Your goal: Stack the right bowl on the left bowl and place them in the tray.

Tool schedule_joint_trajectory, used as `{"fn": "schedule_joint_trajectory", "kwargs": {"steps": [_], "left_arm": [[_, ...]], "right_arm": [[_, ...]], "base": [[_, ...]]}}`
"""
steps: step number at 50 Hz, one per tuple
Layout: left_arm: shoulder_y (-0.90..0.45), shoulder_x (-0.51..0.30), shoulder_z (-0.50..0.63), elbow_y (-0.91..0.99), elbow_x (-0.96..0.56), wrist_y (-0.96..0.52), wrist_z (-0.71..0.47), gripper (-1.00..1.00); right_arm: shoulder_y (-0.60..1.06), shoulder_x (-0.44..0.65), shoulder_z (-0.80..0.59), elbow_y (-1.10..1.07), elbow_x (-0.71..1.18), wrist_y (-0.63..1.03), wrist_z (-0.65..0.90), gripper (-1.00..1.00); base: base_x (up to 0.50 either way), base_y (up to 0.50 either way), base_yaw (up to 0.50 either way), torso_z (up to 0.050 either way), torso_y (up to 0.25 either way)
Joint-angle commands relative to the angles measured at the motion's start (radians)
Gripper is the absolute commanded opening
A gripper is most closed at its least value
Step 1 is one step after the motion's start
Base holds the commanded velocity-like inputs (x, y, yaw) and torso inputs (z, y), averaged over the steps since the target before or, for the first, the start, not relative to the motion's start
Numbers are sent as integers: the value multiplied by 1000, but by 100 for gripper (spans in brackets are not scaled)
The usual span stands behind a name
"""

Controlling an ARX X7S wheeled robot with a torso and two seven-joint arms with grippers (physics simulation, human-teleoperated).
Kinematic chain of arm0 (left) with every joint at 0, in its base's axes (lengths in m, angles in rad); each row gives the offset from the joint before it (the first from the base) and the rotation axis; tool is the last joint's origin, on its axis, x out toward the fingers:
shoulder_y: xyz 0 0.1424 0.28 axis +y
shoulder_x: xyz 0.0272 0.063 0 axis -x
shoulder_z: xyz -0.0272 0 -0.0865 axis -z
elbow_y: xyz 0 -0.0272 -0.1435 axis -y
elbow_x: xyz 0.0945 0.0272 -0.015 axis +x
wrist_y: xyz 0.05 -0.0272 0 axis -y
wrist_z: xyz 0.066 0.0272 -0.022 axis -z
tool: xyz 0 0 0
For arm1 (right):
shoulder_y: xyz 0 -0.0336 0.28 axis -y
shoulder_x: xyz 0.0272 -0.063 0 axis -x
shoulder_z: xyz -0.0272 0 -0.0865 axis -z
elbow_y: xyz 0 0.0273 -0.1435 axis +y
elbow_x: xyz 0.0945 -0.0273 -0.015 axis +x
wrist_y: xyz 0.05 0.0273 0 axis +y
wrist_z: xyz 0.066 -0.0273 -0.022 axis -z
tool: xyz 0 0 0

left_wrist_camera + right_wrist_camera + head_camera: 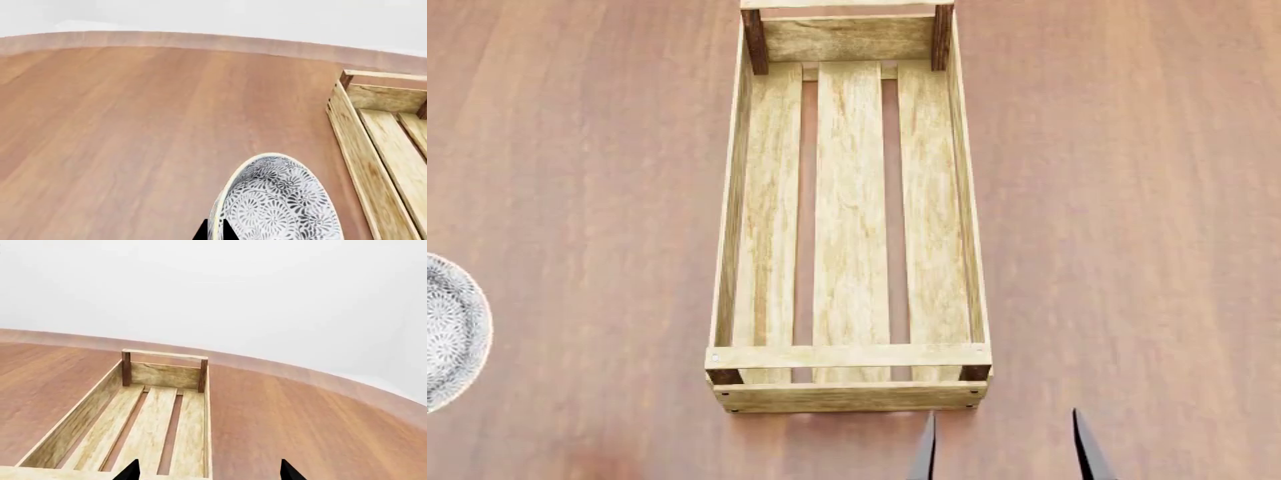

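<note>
Risk: right gripper (1004, 452), jaws apart and empty, could clip the tray (849, 395) wall; left jaws' state unclear beside 1 bowl (277, 205).

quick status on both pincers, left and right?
Left pincer: only dark tips show at the patterned bowl; open or shut cannot be told.
Right pincer: open, empty, near the tray.
</note>
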Motion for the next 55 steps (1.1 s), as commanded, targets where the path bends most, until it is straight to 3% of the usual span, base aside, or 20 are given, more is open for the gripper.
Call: {"fn": "schedule_joint_trajectory", "kwargs": {"steps": [1,10,14,23,35,46,55], "left_arm": [[34,-65,-204,64,-126,-14,-66,-100],[198,-84,-545,88,-263,-23,-142,-100],[274,-51,-691,82,-313,-19,-141,-100],[369,-32,-881,81,-384,-32,-152,-100],[344,-11,-828,22,-408,-40,-173,-100],[279,-22,-732,-73,-563,-65,-242,-100],[269,1,-728,-115,-640,-57,-298,-100]], "right_arm": [[4,1,-8,5,1,-3,-3,100],[3,-2,-26,14,1,-14,-11,100],[1,-1,-32,15,0,-18,-13,100],[-13,-4,-48,16,-11,-29,-10,100],[-18,0,-50,16,-9,-36,-7,100],[-21,3,-51,13,-9,-39,-2,100],[-21,7,-52,15,-7,-40,0,100]], "base": [[0,0,0,0,0],[0,0,0,0,0],[0,0,0,0,0],[0,0,0,0,0],[0,0,0,0,0],[0,0,0,0,0],[0,0,0,0,0]]}}
